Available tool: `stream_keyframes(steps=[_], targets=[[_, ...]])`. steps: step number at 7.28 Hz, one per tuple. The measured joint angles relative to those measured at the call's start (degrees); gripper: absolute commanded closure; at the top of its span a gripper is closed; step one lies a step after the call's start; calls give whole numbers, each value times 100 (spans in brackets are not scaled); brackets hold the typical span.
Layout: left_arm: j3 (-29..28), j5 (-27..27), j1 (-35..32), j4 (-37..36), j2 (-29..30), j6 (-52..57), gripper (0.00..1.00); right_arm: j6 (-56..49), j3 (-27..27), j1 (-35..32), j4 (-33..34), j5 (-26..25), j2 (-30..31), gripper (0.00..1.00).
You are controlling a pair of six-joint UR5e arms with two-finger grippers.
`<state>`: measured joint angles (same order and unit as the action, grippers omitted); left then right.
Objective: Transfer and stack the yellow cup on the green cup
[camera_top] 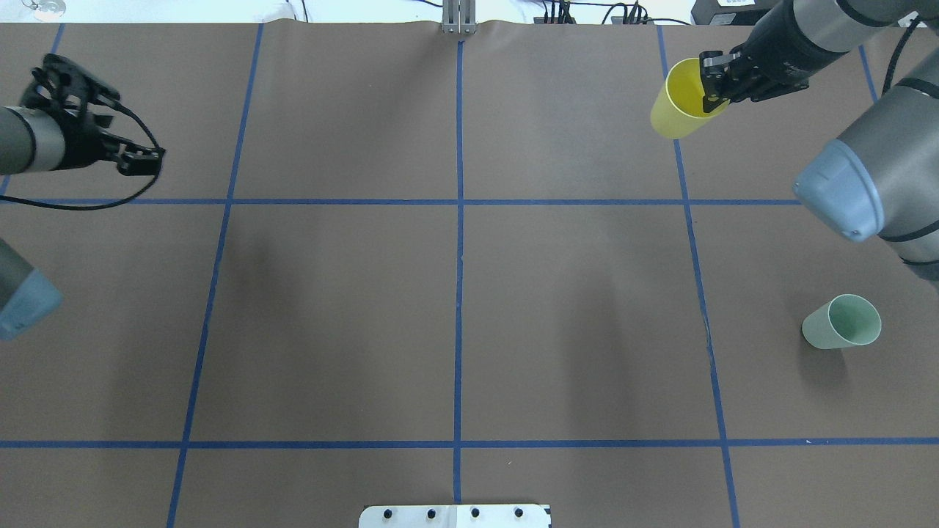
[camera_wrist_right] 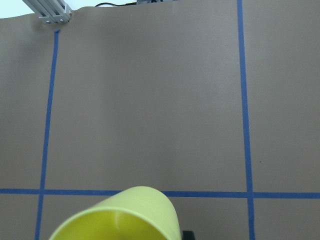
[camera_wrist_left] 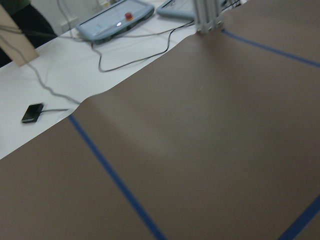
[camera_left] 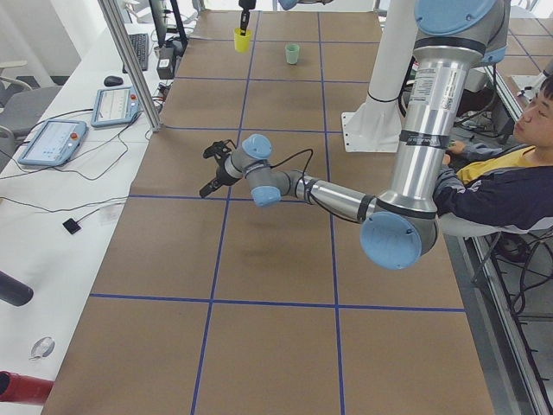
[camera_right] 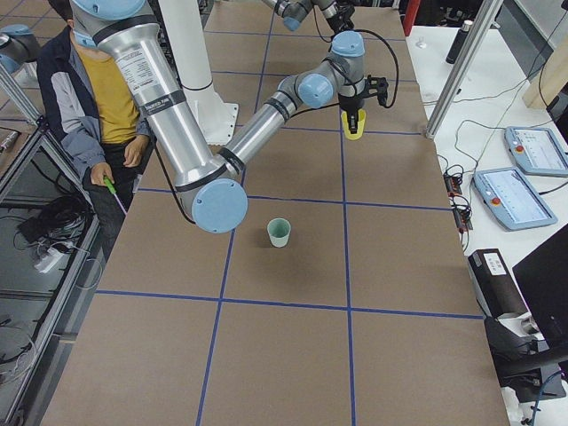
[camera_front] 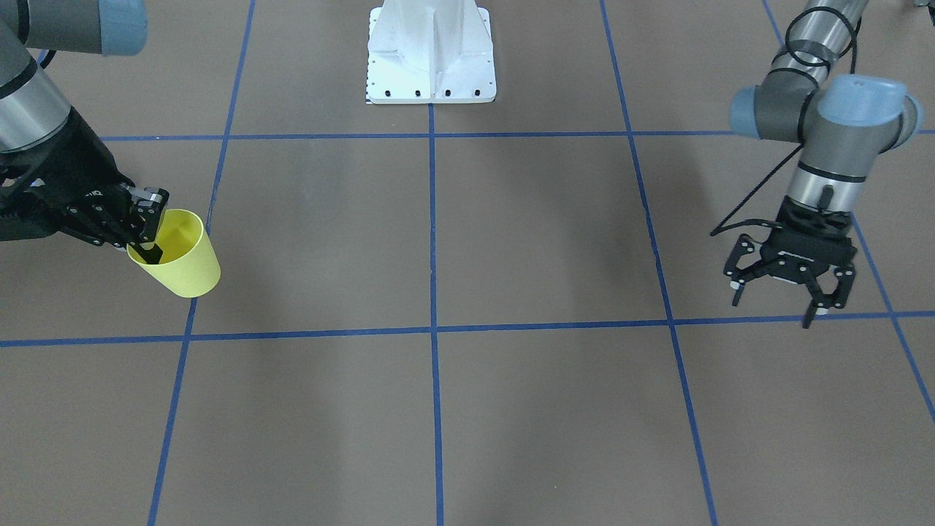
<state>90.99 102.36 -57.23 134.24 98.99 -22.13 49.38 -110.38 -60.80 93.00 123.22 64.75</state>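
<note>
Worktop (camera_top: 330,308), brown and marked into squares by blue tape lines (camera_top: 460,293), carries 1 cup on the robot's right side. The right gripper (camera_top: 710,92) has its jaws clamped on the rim wall of the yellow cup (camera_top: 678,103), with 1 finger inside the cup and the other outside. The cup hangs mouth-up under the gripper at the far edge of the worktop, over a tape line. Its base does not touch the surface. The right wrist view shows the cup's rim and wall low in the picture. The green cup (camera_top: 843,323) stands upright on the worktop, nearer the robot and well apart from the yellow cup. The left gripper (camera_front: 774,307) hovers over the far left of the worktop with its jaws apart.
</note>
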Motion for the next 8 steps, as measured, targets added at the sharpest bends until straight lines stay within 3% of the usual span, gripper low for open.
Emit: stream_keyframes(steps=[3, 5, 8], targets=[[37, 1420, -1408, -1373, -465, 56, 0, -584, -487, -153, 0, 16, 755, 100], [36, 1673, -2164, -2309, -638, 780, 0, -914, -725, -213, -6, 23, 1137, 100], [13, 1789, -2939, -3547, -769, 2927, 0, -1538, -885, -438, -11, 350, 1564, 100]])
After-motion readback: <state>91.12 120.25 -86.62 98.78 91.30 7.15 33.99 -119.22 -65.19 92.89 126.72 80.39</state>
